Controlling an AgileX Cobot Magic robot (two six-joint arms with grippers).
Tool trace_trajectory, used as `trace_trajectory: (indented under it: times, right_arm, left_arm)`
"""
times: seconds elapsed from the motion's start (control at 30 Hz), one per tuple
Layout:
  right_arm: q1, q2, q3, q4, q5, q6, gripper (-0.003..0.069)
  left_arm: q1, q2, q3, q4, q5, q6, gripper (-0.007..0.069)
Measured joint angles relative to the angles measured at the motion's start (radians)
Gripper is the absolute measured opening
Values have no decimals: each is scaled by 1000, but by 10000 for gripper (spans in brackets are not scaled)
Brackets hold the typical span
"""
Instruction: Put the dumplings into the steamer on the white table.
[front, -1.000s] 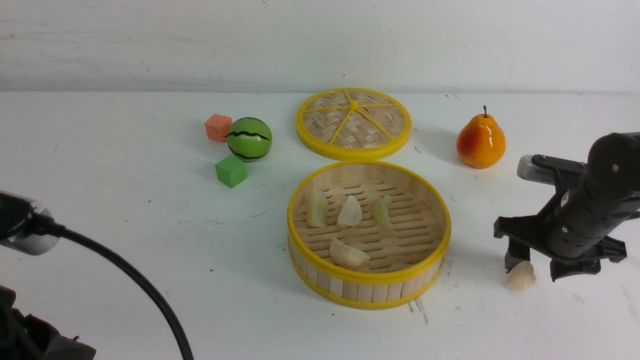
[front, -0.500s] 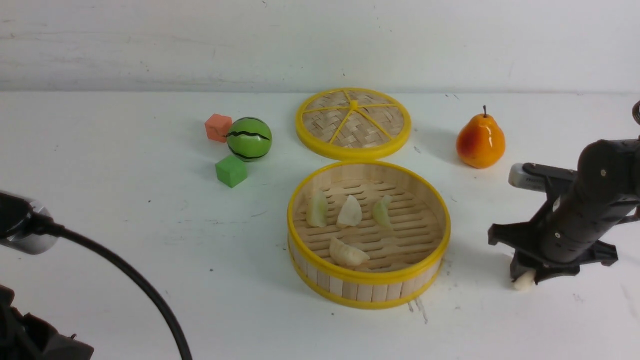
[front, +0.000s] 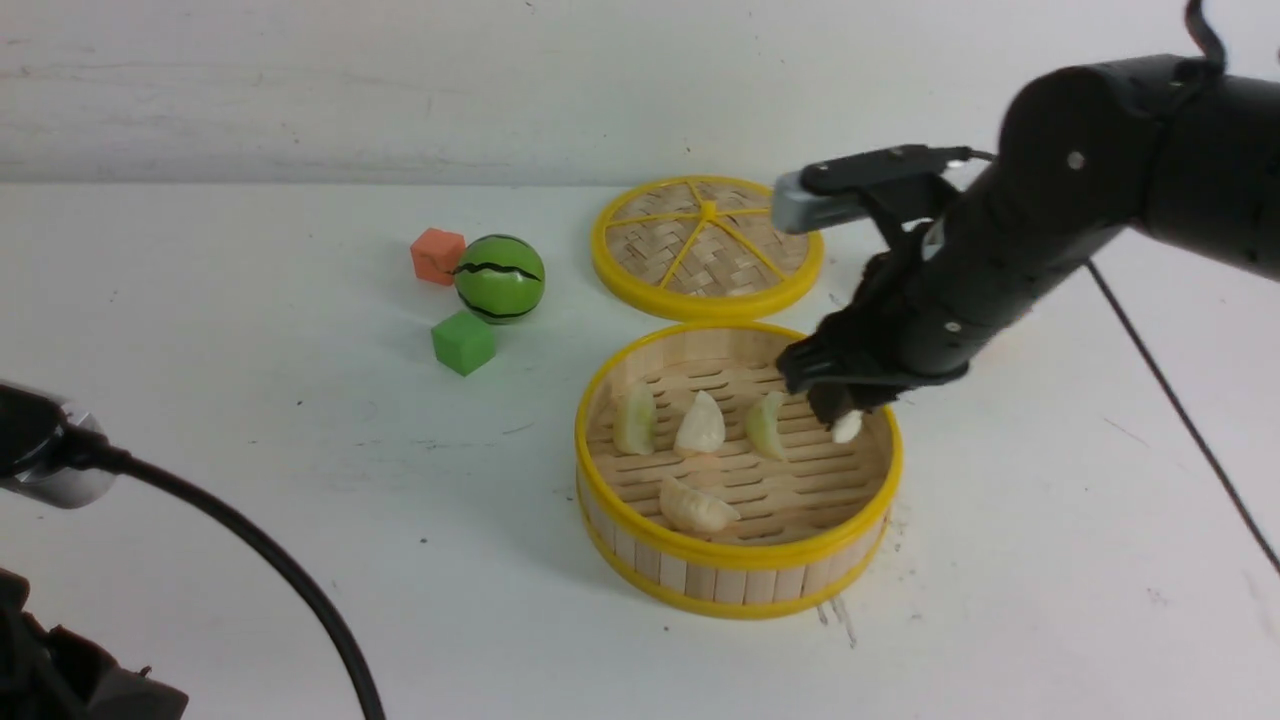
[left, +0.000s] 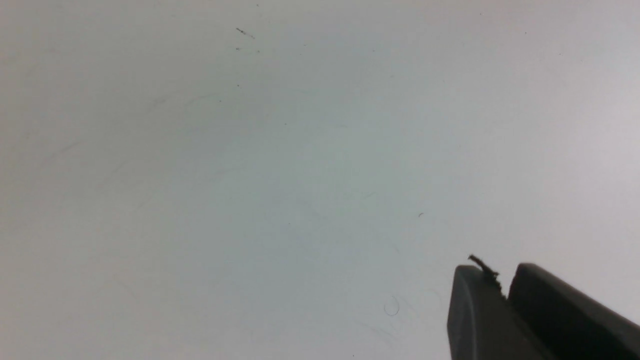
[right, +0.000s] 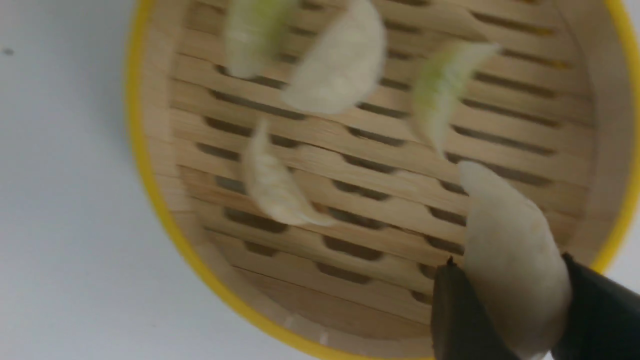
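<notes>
Five dumplings: four are counted inside the steamer (front: 735, 552), and one is carried over it.
Back row: a pale green dumpling (front: 634, 418), a cream dumpling (front: 700, 425) and a greenish dumpling (front: 765, 425) are stood side by side, each apart from the next.
Fourth dumpling (front: 695, 505): laid alone near the front wall, left of centre.
Held dumpling (front: 847, 428) (right: 510, 235): hung over the steamer's right side, just beside the greenish one; contact with the slats cannot be told.
Right arm's fingers (front: 828, 402) (right: 460, 315): clamped on the held dumpling from both sides.
Left arm's fingers (left: 475, 315): slightly open with nothing between them, over bare white worktop (left: 250, 175).
Open room in steamer: bare slats are seen at the front right and along the right wall.
Open room on worktop: wide bare stretches are seen left, right and in front of the steamer.
One lid (front: 707, 245): laid flat just behind the steamer, rims nearly meeting.
Far edge: the worktop is ended at a white wall (front: 400, 90) behind the lid.
One watermelon ball (front: 499, 278): flanked by one orange cube (front: 437, 255) and one green cube (front: 463, 342), well left of the steamer.
One black cable (front: 260, 550): curved across the near left corner.
</notes>
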Motion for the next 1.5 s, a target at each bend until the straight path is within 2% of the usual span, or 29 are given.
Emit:
trace_trajectory:
  times: [0.17,0.53,0.73,0.87,1.0,1.2,1.27,1.37,1.5]
  right_arm:
    - [53,91,-8,-38,-39,0,236]
    - [54,209,-8,-59,-99,0,241]
    - [54,218,-19,-59,-87,0,359]
    - [54,187,-59,-59,-31,0,374]
    - [54,101,-68,-58,-23,-12,330]
    - [54,-162,-52,-3,-53,-57,163]
    - [54,-291,9,48,-96,-95,85]
    - [54,-445,123,114,-167,-157,14]
    - [54,-605,287,190,-290,-221,-22]
  left_arm:
    - [0,0,0,0,1,0,91]
    - [0,0,0,0,12,0,93]
    - [0,0,0,0,12,0,101]
    - [0,-29,1,-8,3,-15,101]
    - [0,-117,3,-16,-8,-37,106]
    - [0,-371,28,19,-15,-60,112]
    - [0,-478,60,33,-34,-69,112]
    - [0,-601,121,43,-81,-82,112]
    - [0,-684,189,52,-161,-88,112]
